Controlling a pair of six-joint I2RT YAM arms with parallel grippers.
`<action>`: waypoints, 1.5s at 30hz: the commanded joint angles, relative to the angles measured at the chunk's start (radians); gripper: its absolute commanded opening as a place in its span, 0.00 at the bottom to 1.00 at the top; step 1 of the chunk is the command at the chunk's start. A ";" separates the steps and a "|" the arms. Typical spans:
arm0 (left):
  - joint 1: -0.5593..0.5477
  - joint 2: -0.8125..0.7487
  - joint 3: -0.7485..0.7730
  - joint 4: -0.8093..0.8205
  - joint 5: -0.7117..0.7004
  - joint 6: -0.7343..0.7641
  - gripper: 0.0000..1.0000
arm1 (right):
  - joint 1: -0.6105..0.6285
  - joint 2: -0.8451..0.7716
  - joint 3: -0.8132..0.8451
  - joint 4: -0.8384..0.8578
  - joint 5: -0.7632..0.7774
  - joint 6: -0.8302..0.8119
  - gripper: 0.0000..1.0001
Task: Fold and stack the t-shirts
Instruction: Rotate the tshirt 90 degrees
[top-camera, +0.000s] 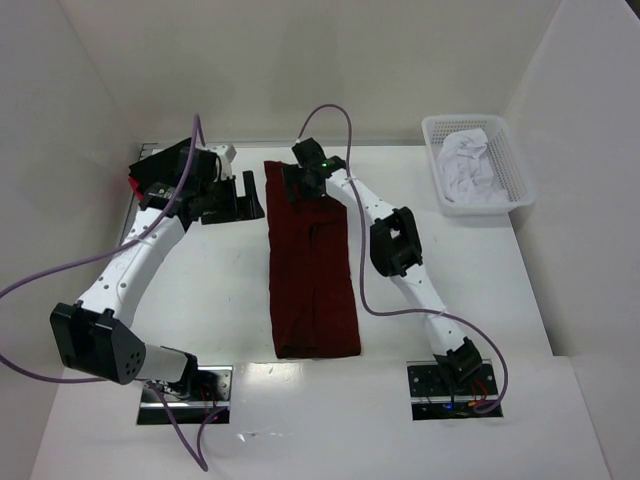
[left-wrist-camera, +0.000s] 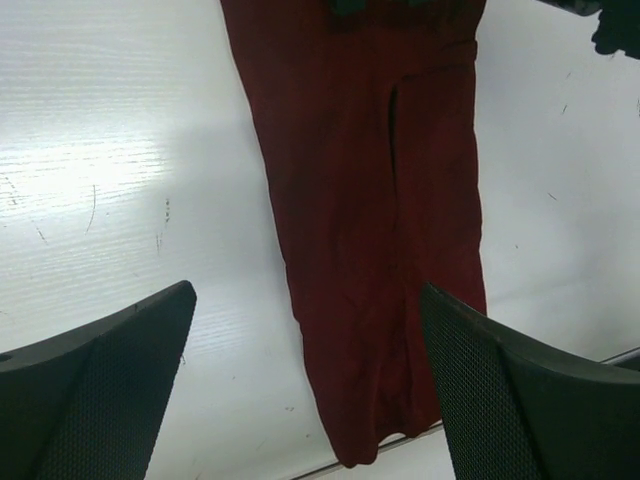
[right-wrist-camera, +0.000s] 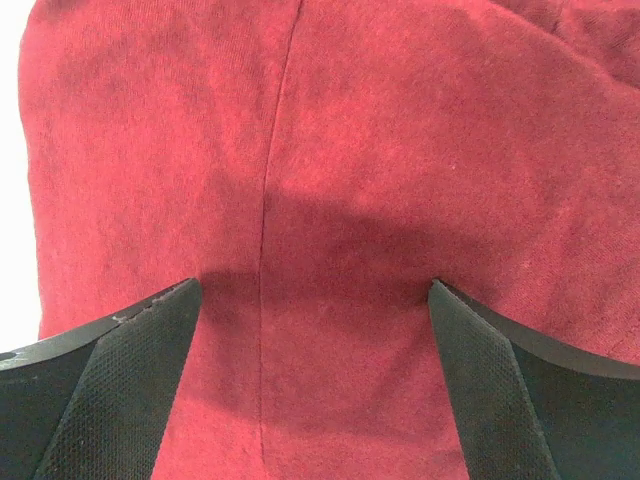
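Note:
The dark maroon t-shirt (top-camera: 312, 265) lies flat as a long narrow strip running from the far middle of the table toward me. It also shows in the left wrist view (left-wrist-camera: 380, 200) and fills the right wrist view (right-wrist-camera: 330, 150). My right gripper (top-camera: 305, 188) is open right over the strip's far end, fingers (right-wrist-camera: 120, 380) spread with cloth between them (right-wrist-camera: 312, 290). My left gripper (top-camera: 238, 200) is open and empty, just left of the strip's far end, looking along it (left-wrist-camera: 308, 300). A sliver of pink-red cloth (top-camera: 134, 188) shows under the left arm. The black shirt is partly hidden.
A white mesh basket (top-camera: 515, 165) holding crumpled white cloth stands at the far right. White walls close in the table on the left, back and right. The strip's near end reaches the table's front seam (left-wrist-camera: 560, 375).

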 joint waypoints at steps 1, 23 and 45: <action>-0.003 0.025 0.002 0.008 0.048 0.028 1.00 | -0.020 0.064 0.093 -0.111 0.058 0.013 1.00; -0.061 0.125 -0.095 0.051 0.192 0.028 1.00 | -0.131 0.131 0.225 -0.010 -0.149 -0.009 1.00; -0.318 0.136 -0.152 0.044 0.159 0.019 1.00 | -0.094 0.056 0.306 -0.007 -0.050 0.004 1.00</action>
